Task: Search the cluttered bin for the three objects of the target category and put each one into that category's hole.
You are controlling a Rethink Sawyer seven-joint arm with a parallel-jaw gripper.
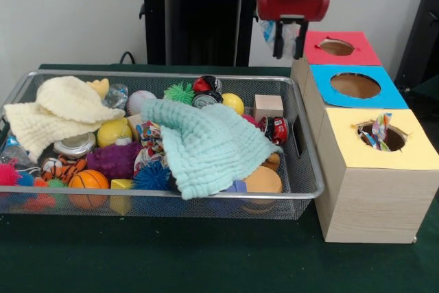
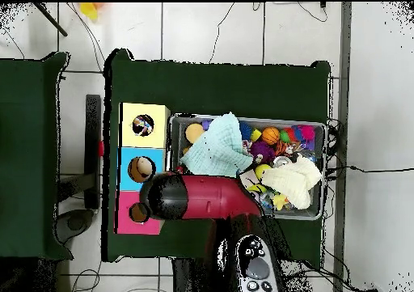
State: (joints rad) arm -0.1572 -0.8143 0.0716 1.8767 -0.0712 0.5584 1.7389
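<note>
Hanging up high, my gripper (image 1: 289,47) is over the back of the table, just beside the red box (image 1: 343,53) and its round hole (image 1: 336,47). My two black fingers (image 1: 280,42) point down with a small gap between them. Something pale and see-through seems to sit in that gap, but I cannot tell if I am pinching it or if my jaws are just a little apart.

From above, my red arm (image 2: 206,197) covers the spot between the boxes and the bin, so my fingers are hidden there.

Three boxes stand in a row beside the wire bin (image 1: 302,190). Next to the red one comes the blue box (image 1: 357,97), then the yellow box (image 1: 384,152). The yellow box's hole (image 1: 381,135) has something shiny with stripes poking out of it.

The bin is full of toys. A light green cloth (image 1: 206,145) lies on the pile in the middle. A cream cloth (image 1: 58,111) lies at one end. Around them I see a small basketball (image 1: 88,182), a purple fuzzy thing (image 1: 113,160), a blue spiky ball (image 1: 151,176), a green spiky ball (image 1: 180,92), a yellow ball (image 1: 233,103), a wooden cube (image 1: 267,107) and a red can (image 1: 280,130).

The bin and boxes sit on a dark green table (image 1: 171,255).
</note>
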